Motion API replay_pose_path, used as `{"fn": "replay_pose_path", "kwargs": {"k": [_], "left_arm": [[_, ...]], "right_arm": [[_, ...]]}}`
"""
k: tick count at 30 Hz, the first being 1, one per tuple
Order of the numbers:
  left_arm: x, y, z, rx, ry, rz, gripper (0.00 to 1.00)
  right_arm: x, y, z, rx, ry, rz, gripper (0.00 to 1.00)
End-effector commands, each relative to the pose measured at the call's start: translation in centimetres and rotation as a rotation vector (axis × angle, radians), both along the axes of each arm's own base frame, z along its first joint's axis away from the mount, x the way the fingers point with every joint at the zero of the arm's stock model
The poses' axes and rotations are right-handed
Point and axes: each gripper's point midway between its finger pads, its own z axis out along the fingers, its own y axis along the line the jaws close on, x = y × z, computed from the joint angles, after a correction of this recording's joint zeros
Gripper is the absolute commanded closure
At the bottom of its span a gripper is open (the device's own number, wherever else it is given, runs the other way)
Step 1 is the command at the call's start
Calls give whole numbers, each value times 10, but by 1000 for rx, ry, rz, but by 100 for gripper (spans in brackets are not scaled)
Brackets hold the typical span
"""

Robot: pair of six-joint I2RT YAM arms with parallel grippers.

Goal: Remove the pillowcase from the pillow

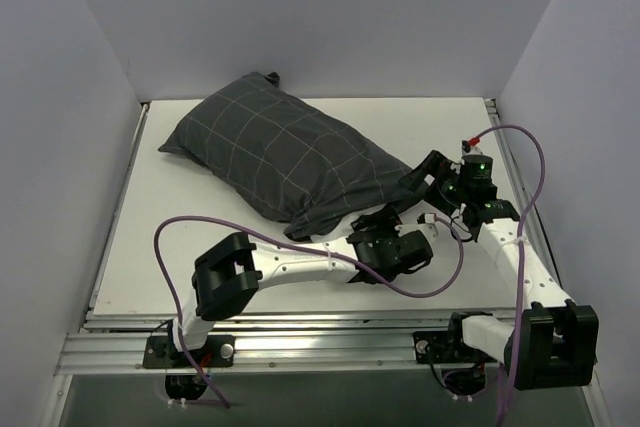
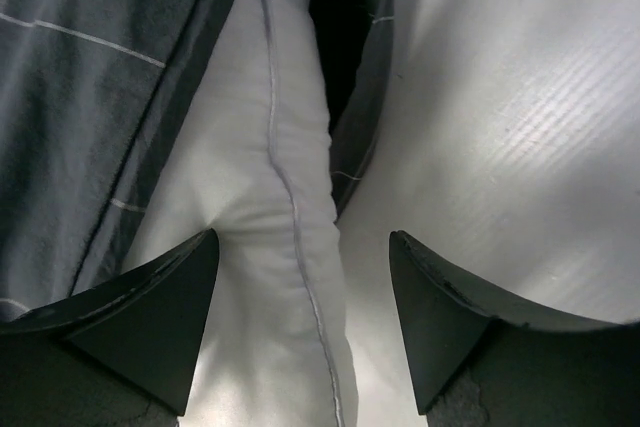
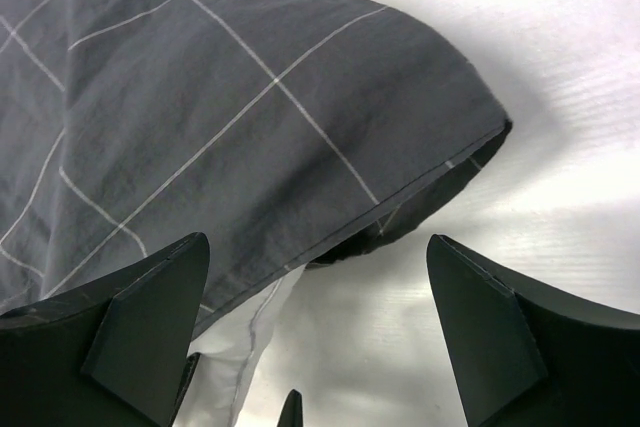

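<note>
- The pillowcase (image 1: 280,152) lies slantwise on the table (image 1: 150,247), from 11 o'clock toward 4 o'clock, with its open end at 4.
- The pillow (image 2: 270,197) is mostly covered. Its white seamed edge pokes out of that mouth.
- Left gripper (image 2: 302,237): at 5 o'clock of the mouth, fingers spread wide, the pillow edge between them, nothing pinched.
- Right gripper (image 3: 318,242): at 3 o'clock of the mouth, fingers apart, facing the hem, holding nothing.
</note>
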Motion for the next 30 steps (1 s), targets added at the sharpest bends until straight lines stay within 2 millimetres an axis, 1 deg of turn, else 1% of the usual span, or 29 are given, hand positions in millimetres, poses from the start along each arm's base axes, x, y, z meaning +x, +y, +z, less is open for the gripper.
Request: {"fn": "replay_pose_path", "kwargs": {"k": [1,4,6,9,12,16,18,20,21,22,23,24,25,26,27,28,29,30], "left_arm": [[21,1,31,20,-163,36,22],[26,1,31,41,-195,43,21],[29,4,39,62,-242,65,21],[30,4,43,56,-254,66,21],[31,1,37,48,-229,47,21],[37,3,15,62,-186,56,23],[39,4,11,52,-175,66,26],[41,8,5,49,-165,78,32],[42,9,5,44,-161,82,40],[42,12,3,41,-157,86,46],[43,13,1,34,-149,89,54],[44,14,1,27,-145,95,70],[44,16,3,15,-141,101,78],[45,18,2,11,-134,105,85],[46,20,3,4,-130,110,95],[45,21,6,-11,-125,117,97],[45,22,7,-21,-116,117,98],[45,23,12,-37,-116,120,98]], "right_arm": [[7,7,7,42,-46,28,15],[6,10,5,54,-43,42,15],[5,12,5,60,-48,57,16],[4,14,3,64,-46,67,16],[6,17,0,81,-43,76,17],[8,18,-1,89,-47,80,18],[10,18,-1,89,-54,78,18],[10,19,-6,99,-44,73,20],[12,20,-6,107,-49,73,20],[11,21,-11,115,-40,74,21],[11,23,-11,133,-38,71,21],[14,24,-11,142,-51,72,21],[12,24,-15,151,-44,69,22],[13,26,-14,163,-45,70,22],[13,27,-14,168,-45,74,22],[12,28,-15,169,-45,75,22],[12,28,-14,170,-50,73,22],[12,28,-14,171,-52,70,22]]}}
